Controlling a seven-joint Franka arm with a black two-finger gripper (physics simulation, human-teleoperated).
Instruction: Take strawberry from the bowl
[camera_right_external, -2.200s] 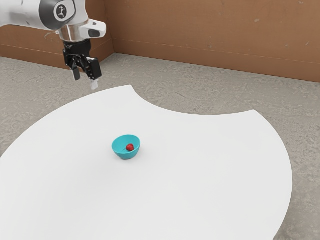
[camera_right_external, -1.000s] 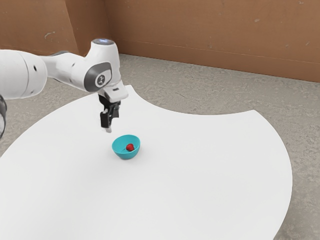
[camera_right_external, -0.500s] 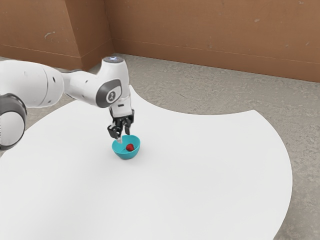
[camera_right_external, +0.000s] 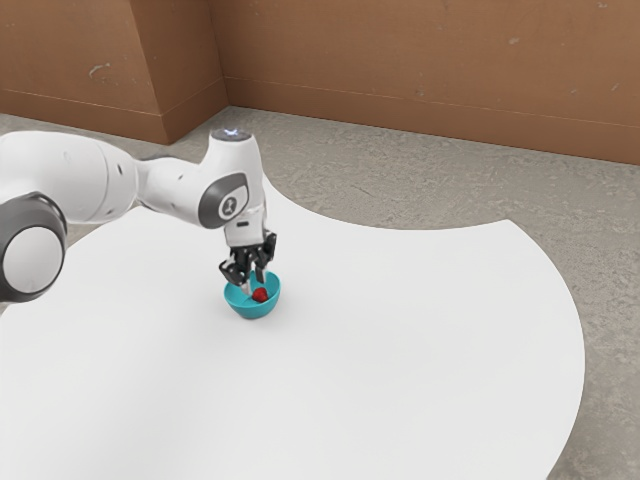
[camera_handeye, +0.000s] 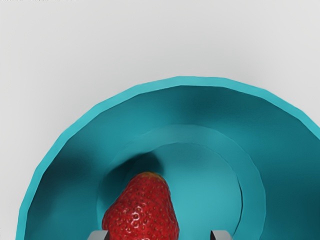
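A white round-edged table (camera_right_external: 400, 350) holds a teal bowl (camera_right_external: 252, 311). Inside it, on the bowl's floor, lies a red strawberry (camera_right_external: 260, 295). My gripper (camera_right_external: 256, 283) points down into the bowl's mouth, its two fingers spread apart with nothing pinched between them. From the wrist camera, the strawberry sits off-centre in the gap, close beside one fingertip and well apart from the other; whether that near fingertip touches it, I cannot tell. Its long axis runs roughly across the line joining the fingertips, so closing should squeeze its sides. I judge that I should shift slightly toward the strawberry's side and settle lower first, or the near finger may push it.
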